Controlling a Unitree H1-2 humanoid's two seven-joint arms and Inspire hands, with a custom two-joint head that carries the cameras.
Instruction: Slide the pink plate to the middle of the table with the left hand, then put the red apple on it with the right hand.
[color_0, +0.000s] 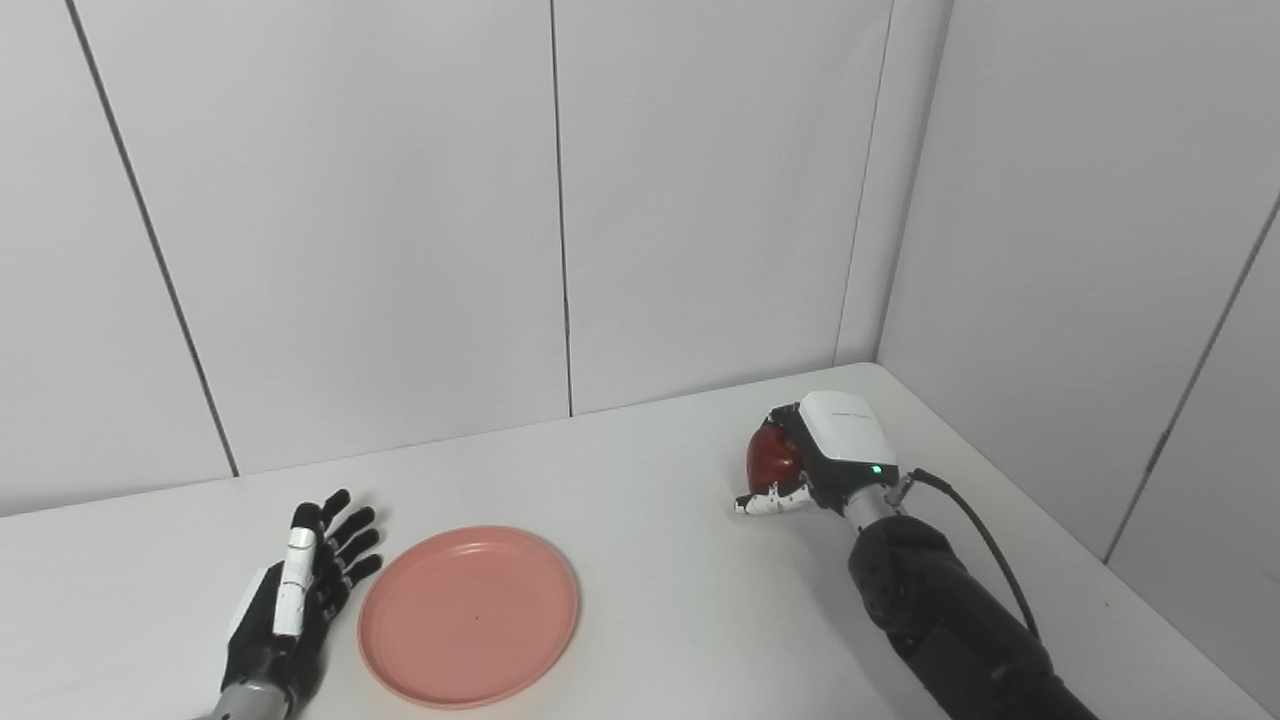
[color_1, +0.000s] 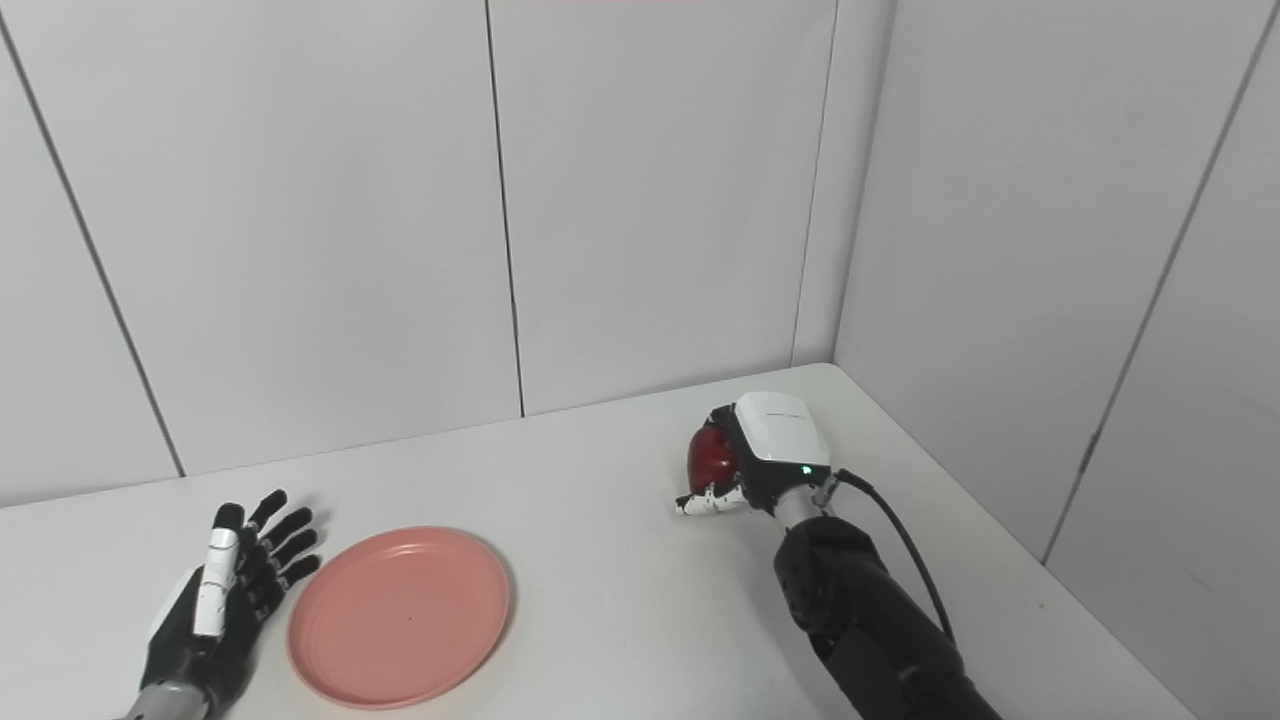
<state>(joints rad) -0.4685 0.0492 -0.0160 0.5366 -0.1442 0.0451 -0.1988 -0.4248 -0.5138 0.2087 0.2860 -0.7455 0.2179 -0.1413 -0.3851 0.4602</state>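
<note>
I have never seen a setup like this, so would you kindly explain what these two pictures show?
Both pictures come from two cameras side by side on a humanoid robot's head, looking down at a white table. The two arms enter from the bottom edge. The left hand lies open beside a pink plate, which is empty. The right hand, farther back on the right, is closed around a red apple. Nothing else lies on the table.
</note>
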